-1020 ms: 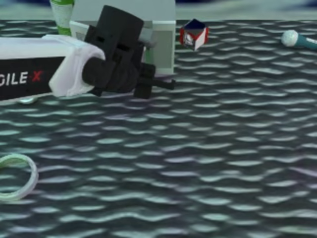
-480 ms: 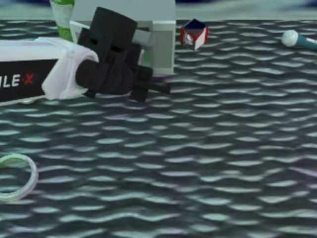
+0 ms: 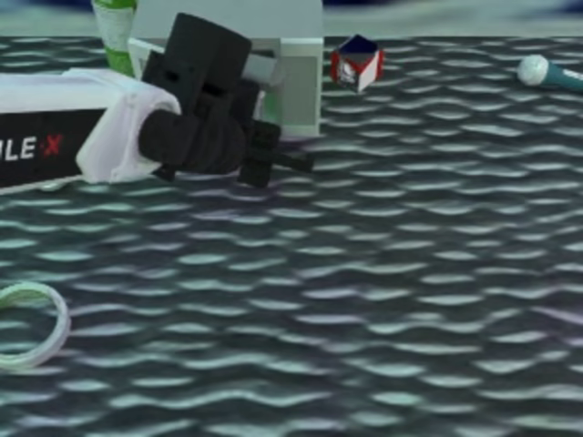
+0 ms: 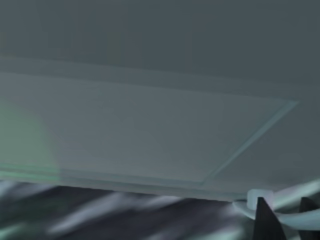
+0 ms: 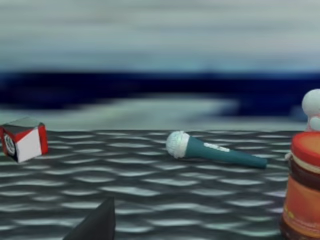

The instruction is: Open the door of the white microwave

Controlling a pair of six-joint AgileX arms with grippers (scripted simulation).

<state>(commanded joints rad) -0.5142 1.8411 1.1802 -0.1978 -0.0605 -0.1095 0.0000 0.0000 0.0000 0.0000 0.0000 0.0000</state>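
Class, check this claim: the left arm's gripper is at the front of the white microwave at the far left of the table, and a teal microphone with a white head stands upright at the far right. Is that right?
One detail is wrong: the teal microphone with a white head lies on its side, not upright, as the right wrist view shows. The rest holds: the left gripper is at the front of the boxy pale white microwave, far left on the dark rippled table.

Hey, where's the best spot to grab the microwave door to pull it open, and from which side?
Probably the door's free edge beside the narrow control strip, approached from the microwave's front. The door is a flat panel with no handle showing, so only that edge offers a hold. The left gripper is already at the front. The right arm is out of the top view.
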